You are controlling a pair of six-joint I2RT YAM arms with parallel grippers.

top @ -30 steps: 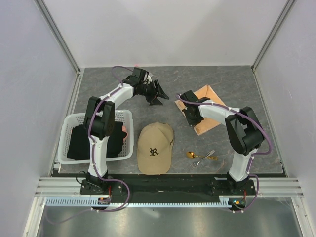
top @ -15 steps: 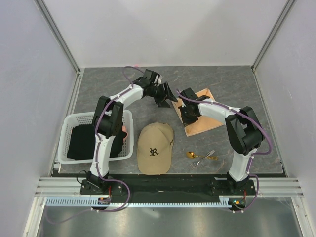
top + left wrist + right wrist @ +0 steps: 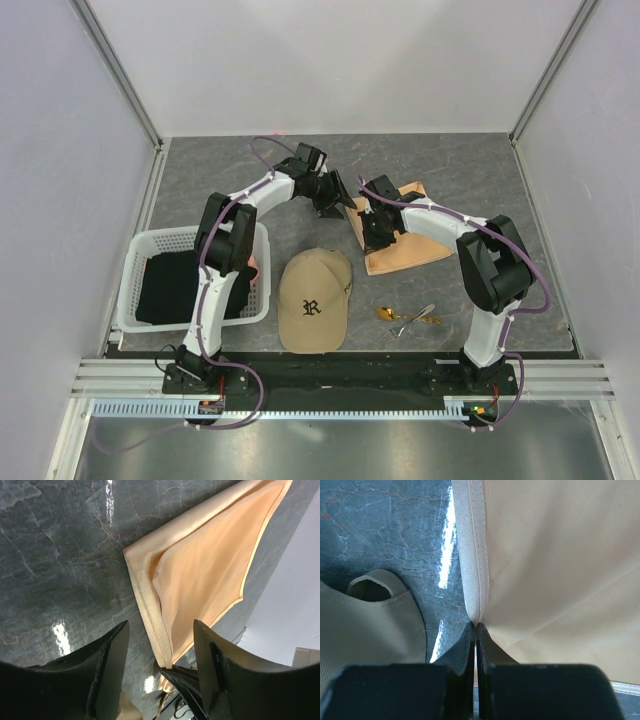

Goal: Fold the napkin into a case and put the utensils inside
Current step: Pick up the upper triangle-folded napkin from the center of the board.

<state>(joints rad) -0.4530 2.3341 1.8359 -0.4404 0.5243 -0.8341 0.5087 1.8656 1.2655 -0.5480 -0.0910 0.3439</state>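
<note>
The peach-orange napkin (image 3: 408, 243) lies folded on the grey table, right of centre. My right gripper (image 3: 372, 232) is shut on its left hem, and the right wrist view shows the hem (image 3: 472, 555) pinched at the fingertips (image 3: 476, 626). My left gripper (image 3: 336, 199) is open just above the napkin's far-left corner. In the left wrist view the folded edge (image 3: 150, 605) runs between its spread fingers (image 3: 160, 630), with the right gripper's fingertips (image 3: 185, 677) just beyond. The utensils (image 3: 410, 318), a gold spoon (image 3: 385, 313) and silvery pieces, lie near the front edge.
A tan baseball cap (image 3: 314, 298) sits front centre, close to the napkin's near-left edge; it also shows in the right wrist view (image 3: 370, 620). A white basket (image 3: 140, 240) holding a black cloth (image 3: 170, 285) stands at the left.
My left arm has swung right until its gripper is over the napkin's left corner. My right gripper has pulled the napkin's edge left, and the cloth has shifted with it.
</note>
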